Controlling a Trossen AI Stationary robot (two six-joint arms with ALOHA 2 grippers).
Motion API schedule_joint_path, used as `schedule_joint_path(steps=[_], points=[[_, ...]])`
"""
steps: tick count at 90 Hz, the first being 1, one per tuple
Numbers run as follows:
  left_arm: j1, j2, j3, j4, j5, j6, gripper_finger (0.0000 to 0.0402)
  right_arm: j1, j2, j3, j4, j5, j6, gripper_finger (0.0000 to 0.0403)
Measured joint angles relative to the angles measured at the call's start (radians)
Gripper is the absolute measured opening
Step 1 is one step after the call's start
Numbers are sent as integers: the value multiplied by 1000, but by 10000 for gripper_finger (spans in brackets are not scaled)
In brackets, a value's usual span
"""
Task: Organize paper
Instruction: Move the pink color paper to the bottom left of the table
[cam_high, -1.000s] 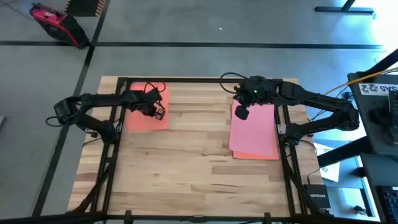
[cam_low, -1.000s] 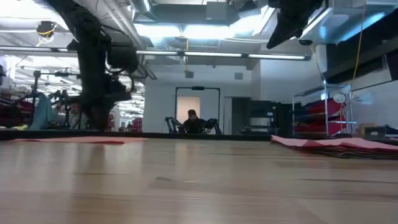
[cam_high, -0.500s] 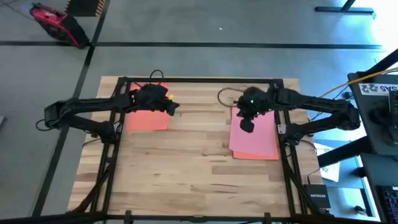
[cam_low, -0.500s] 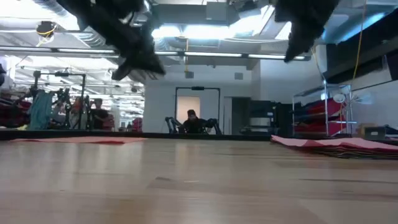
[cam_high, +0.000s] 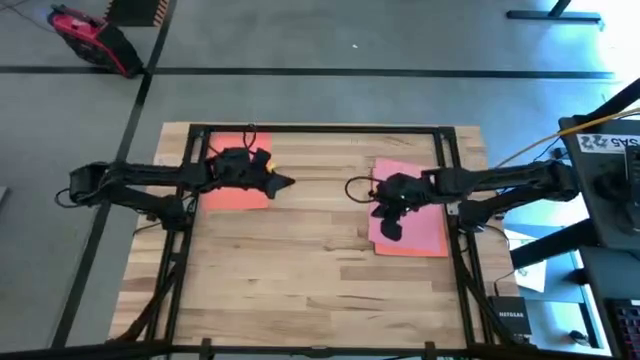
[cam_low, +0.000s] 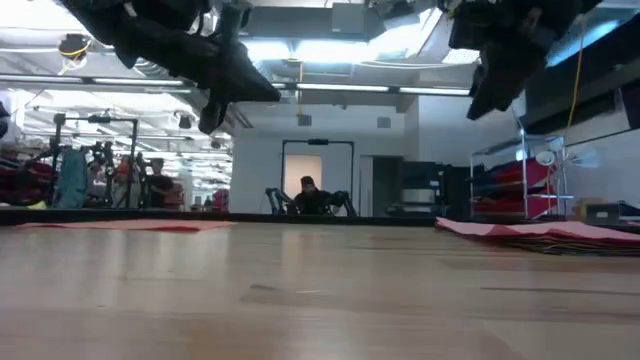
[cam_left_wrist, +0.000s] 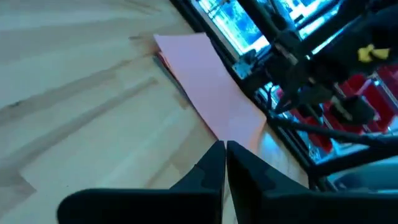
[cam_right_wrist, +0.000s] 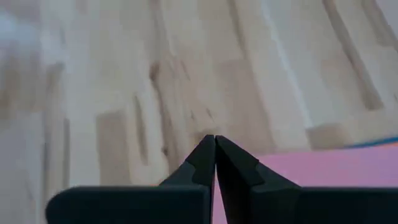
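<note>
My left gripper (cam_high: 283, 182) — fingers pressed shut, nothing between them. It hangs above bare wood, just past the inner edge of the orange sheet (cam_high: 236, 190) that lies under my left wrist.

My right gripper (cam_high: 392, 226) — also shut tip to tip and empty. It hovers over the pink stack (cam_high: 415, 218), near the stack's edge on the side towards the table's middle.

Wooden table (cam_high: 300, 270) — the high view shows both paper lots at once, well apart, one under each of my arms.

Low view — adds height: both grippers sit well clear of the tabletop, left (cam_low: 215, 110) and right (cam_low: 484, 100), while the orange sheet (cam_low: 120, 226) lies flat and the pink stack (cam_low: 545, 234) shows as several layered sheets, darker edges beneath the pink top. A person (cam_low: 310, 190) sits far back in the room.

Left wrist view — past my closed fingers (cam_left_wrist: 211, 168), the pink stack (cam_left_wrist: 208, 87) across the table, with the frame of the rig behind it.

Right wrist view — my closed fingers (cam_right_wrist: 205, 158) over wood grain, the pink top sheet (cam_right_wrist: 323, 180) right beside them, a thin blue edge (cam_right_wrist: 379, 144) showing along its border.
</note>
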Motion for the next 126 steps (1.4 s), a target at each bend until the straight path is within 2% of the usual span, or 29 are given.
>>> schedule_joint_path(steps=[7, 16, 33, 52, 70, 98, 107, 119, 126], points=[[-5, 0, -15, -7, 16, 15, 0, 34, 21, 2, 23, 27, 72, 1], [-6, 0, -39, -7, 42, 16, 0, 88, 65, 13, 20, 117, 173, 11], [-5, -3, -70, -9, 60, 54, 0, 180, 179, 42, 17, 233, 319, 69], [-5, -3, -71, -11, 66, 136, 0, 225, 343, 48, -8, 249, 373, 141], [-5, -3, -71, -44, 66, 181, 0, 233, 451, 48, -31, 270, 407, 158], [-5, -3, -71, -90, 66, 225, 0, 231, 510, 47, -88, 314, 532, 149], [-5, -3, -71, -90, 66, 225, 0, 231, 527, 47, -96, 300, 538, 108], [-5, -3, -71, -89, 66, 225, 0, 231, 530, 53, -81, 300, 537, 20], [-5, -3, -71, -83, 80, 223, 0, 231, 531, 80, -82, 306, 529, 11]])
